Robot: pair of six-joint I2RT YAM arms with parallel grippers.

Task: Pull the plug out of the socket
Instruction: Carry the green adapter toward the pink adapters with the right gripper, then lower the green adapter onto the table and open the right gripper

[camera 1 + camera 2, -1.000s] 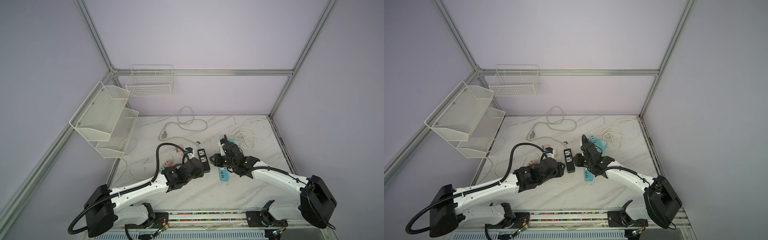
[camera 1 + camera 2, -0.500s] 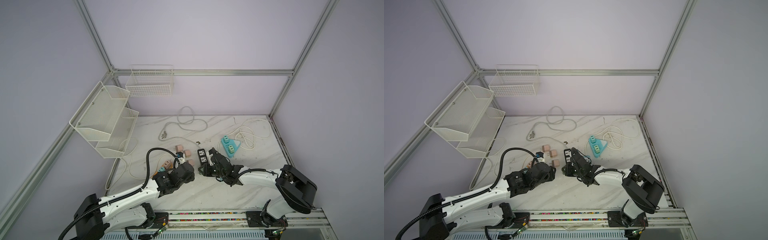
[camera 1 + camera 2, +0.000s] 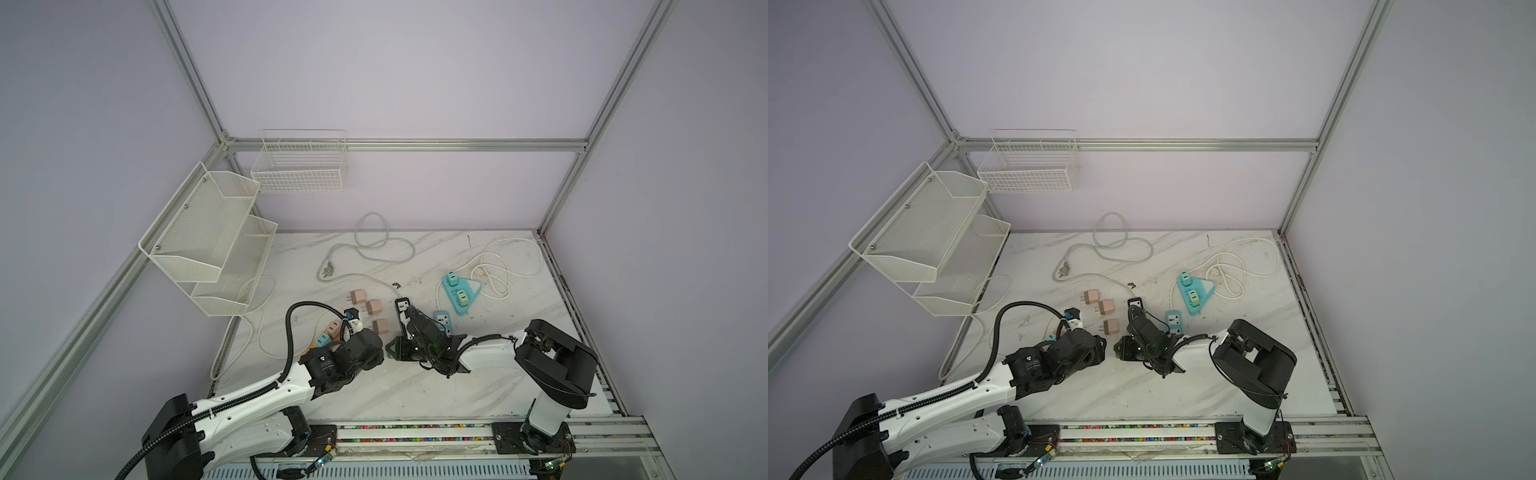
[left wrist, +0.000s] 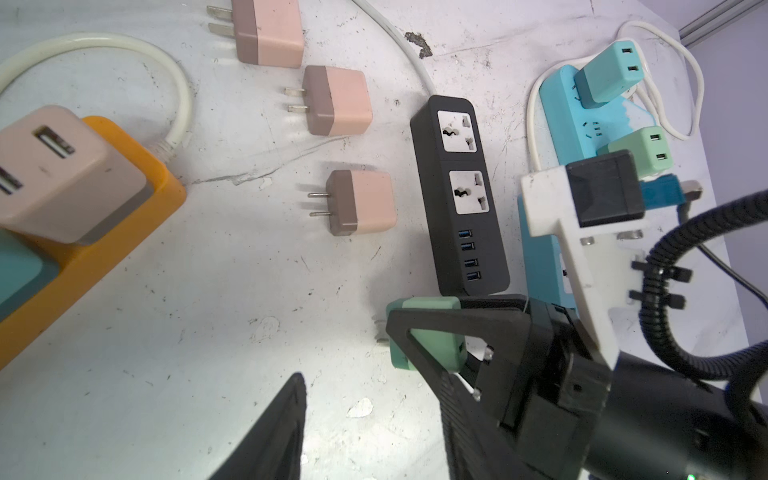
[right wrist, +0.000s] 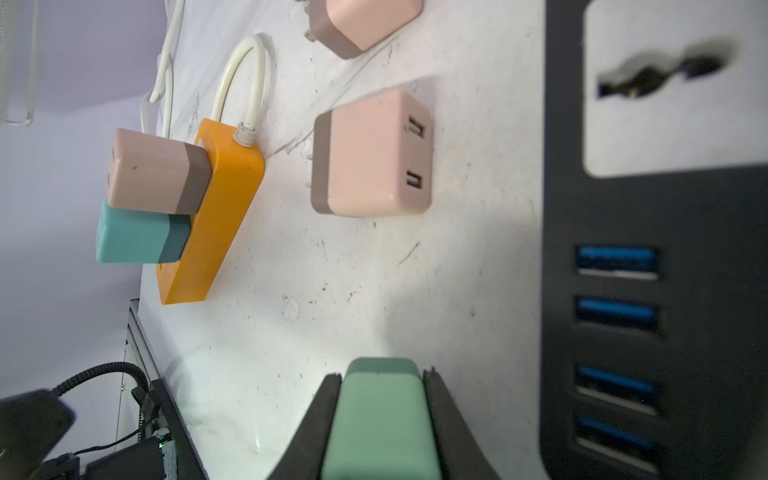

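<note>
Both arms have shifted in the last second. The right arm has swung in from the right side of the counter [image 3: 415,390] toward its middle. The left arm has drawn back toward the front left corner, uncovering the loose pink plugs it had been hiding.

The right tool [image 5: 380,376] is clamped on a green plug [image 4: 434,347], one finger on each flat side. The plug sits in no socket. It is low over the counter, just off the near end of the black power strip [image 4: 459,232], with its prongs pointing toward the left edge. I cannot tell whether it touches the surface. Both sockets on the black strip are bare.

The left tool [image 3: 374,353] is just beside the right one, on the side of the left edge, and holds nothing. I cannot tell just how far its jaws stand apart.

Three pink plugs [image 4: 361,201] lie on their sides between the black strip and the orange power strip [image 5: 216,216]. The orange strip is toward the left edge and has a pink plug and a teal one seated in it. Toward the right rear, the blue power strip [image 3: 467,305] carries two more plugs. A small blue socket block [image 3: 442,322] lies between it and the right arm.
</note>
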